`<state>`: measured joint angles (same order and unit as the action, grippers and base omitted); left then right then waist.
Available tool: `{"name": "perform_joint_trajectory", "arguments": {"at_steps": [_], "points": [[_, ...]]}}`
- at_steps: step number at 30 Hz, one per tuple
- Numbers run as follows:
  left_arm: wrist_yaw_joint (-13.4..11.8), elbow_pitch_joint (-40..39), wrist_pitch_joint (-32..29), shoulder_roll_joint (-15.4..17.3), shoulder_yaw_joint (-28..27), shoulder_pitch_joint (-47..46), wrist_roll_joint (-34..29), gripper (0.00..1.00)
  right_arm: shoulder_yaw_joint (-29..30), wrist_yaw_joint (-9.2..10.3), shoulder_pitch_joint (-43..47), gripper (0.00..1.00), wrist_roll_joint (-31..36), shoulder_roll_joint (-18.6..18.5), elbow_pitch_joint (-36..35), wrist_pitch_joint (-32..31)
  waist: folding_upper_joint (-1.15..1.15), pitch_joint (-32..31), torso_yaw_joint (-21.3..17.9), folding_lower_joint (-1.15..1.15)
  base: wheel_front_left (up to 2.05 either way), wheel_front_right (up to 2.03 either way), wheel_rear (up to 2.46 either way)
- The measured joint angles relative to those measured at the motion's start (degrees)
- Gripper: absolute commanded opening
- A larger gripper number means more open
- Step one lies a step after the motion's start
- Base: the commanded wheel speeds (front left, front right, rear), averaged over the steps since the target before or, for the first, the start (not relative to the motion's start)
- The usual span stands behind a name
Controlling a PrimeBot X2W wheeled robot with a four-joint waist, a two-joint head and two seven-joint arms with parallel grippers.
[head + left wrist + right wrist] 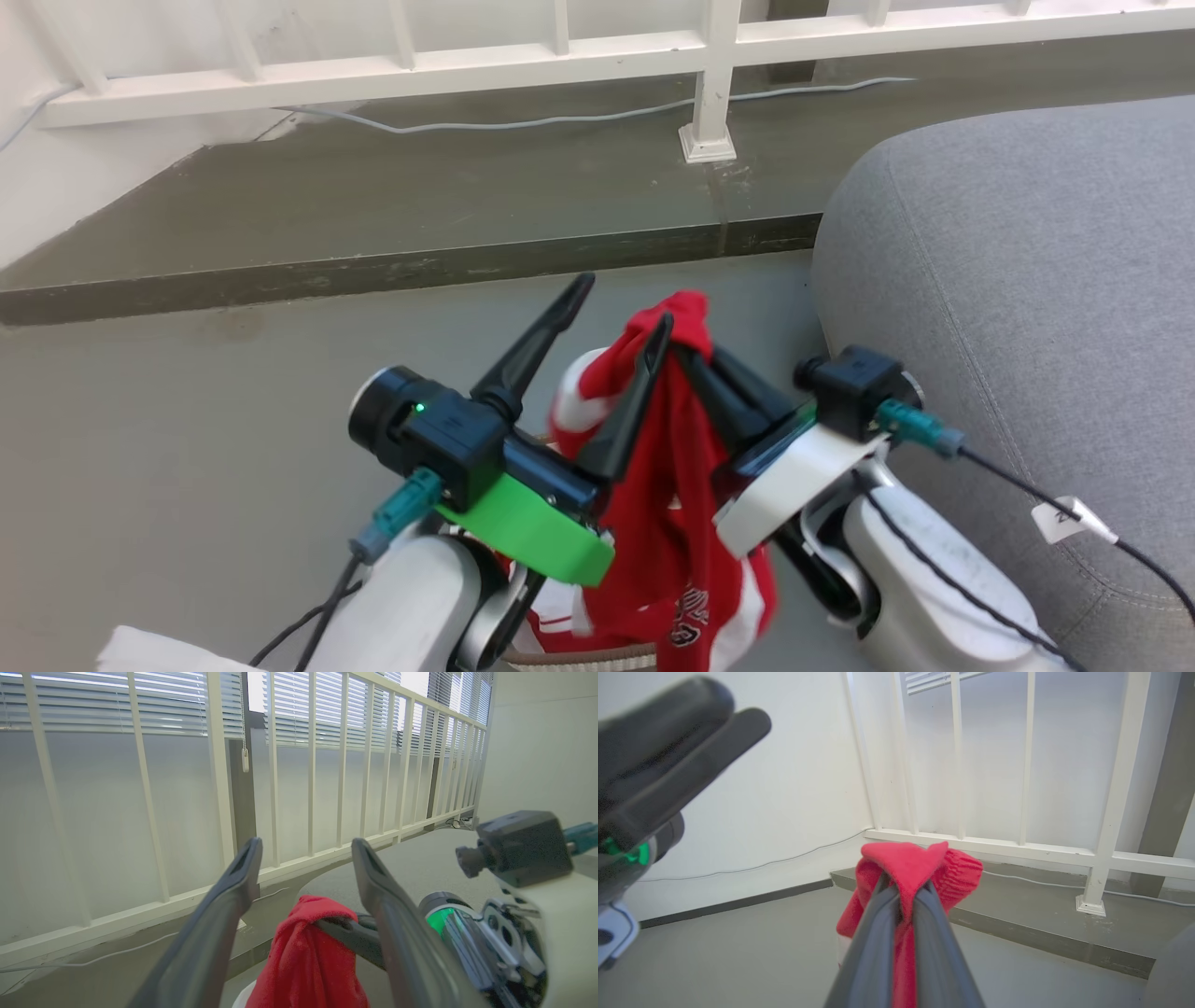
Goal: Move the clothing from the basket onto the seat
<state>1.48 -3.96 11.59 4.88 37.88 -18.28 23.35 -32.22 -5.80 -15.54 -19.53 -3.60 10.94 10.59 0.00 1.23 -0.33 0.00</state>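
The right gripper [689, 353] has its fingers pinched shut on a bunched fold of the red clothing [667, 495], which hangs down toward the basket [579, 662] rim. The left gripper [624, 303] stands beside it, fingers spread and empty. The trailing hem should probably clear the rim before the arm swings right over the seat [1027, 261].

Red clothing [665, 504], white-striped with dark lettering low down, hangs bunched from the right gripper's [684, 343] pinch, its tail above the basket's [597, 661] brown rim. The grey seat [1027, 280] sits just to the right.
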Motion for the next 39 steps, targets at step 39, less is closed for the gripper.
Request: {"name": "perform_joint_trajectory", "arguments": {"at_steps": [39], "points": [[2.0,-0.6,-8.1,7.2,5.4,3.8,-4.5,1.0,13.3,6.34,-2.7,0.0,-3.5,-3.7,3.9,2.5,0.0,8.1,-12.1,0.0,0.0,0.0,0.0]]}}
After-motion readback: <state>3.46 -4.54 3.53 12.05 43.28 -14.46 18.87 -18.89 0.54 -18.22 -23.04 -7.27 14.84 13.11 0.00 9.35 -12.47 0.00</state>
